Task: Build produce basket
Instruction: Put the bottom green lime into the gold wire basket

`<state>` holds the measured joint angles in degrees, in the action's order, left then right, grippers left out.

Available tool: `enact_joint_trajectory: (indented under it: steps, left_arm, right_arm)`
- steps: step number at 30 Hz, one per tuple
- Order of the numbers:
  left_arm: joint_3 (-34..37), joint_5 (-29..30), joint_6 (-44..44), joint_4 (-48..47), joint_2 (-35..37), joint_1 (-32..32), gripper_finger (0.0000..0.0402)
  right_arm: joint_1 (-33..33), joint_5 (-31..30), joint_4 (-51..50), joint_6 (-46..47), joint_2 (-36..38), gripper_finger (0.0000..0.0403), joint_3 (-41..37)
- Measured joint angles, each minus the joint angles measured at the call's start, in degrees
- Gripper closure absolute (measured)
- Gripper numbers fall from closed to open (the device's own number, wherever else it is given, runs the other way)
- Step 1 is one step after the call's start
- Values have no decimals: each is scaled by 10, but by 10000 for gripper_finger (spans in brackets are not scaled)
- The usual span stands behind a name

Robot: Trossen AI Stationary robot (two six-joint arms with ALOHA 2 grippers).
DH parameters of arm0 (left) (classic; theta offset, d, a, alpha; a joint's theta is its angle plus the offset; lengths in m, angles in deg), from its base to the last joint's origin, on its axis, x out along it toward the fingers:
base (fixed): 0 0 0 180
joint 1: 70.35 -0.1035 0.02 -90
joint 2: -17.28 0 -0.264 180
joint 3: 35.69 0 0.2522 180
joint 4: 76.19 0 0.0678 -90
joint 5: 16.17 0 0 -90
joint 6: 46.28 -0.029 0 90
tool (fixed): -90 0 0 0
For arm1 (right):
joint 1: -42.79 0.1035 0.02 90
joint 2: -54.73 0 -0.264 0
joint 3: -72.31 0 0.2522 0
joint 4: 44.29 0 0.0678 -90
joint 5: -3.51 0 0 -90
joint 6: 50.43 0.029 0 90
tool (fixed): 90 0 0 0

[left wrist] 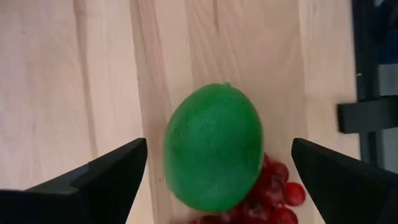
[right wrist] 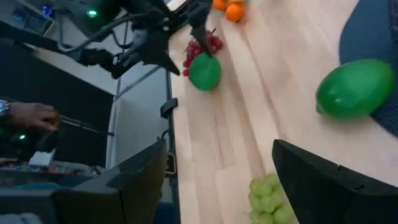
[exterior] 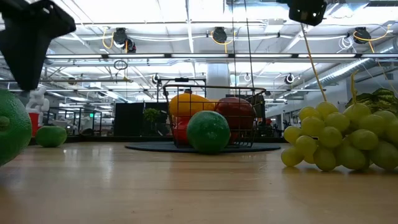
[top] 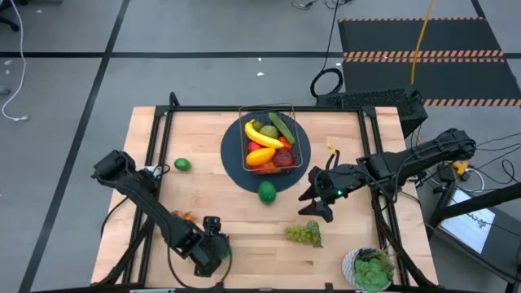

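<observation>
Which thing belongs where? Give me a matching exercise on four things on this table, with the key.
Things:
1. small dark wire basket
2. bunch of pale green grapes
3. leafy green plant in a white pot
4. smooth round green fruit

Places:
a. lower right corner of the wooden table in the high view
b. on the round dark-blue mat
c. beside the red grapes, between the open fingers of the left gripper
d. on bare wood just below the open right gripper in the high view

Pairs: 1-b, 2-d, 3-a, 4-c
</observation>
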<state>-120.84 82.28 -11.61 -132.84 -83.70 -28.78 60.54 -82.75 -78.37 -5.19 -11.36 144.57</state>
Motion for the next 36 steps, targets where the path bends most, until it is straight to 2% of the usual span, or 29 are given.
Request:
enact_joint_trajectory:
  steps: [6, 13, 16, 20, 26, 36]
  left_arm:
    - [0, -2, 0, 5, -37, -4, 2]
    - [0, -55, 3, 10, -80, -31, 4]
    - [0, -59, 3, 10, -86, -40, 20]
    - [0, -60, 5, 10, -84, -54, 62]
    - [0, -69, 50, 11, -56, -76, 110]
    - [-3, -63, 208, 18, 53, -133, 79]
  right_arm:
    - [20, 9, 0, -4, 0, 119, 0]
    - [48, 10, 0, -18, 0, 119, 0]
    - [61, 10, 1, -15, 1, 119, 0]
    - [72, 10, 1, -23, 1, 119, 0]
    - [75, 11, 0, -29, 2, 119, 0]
    - [67, 6, -25, -59, 13, 119, 0]
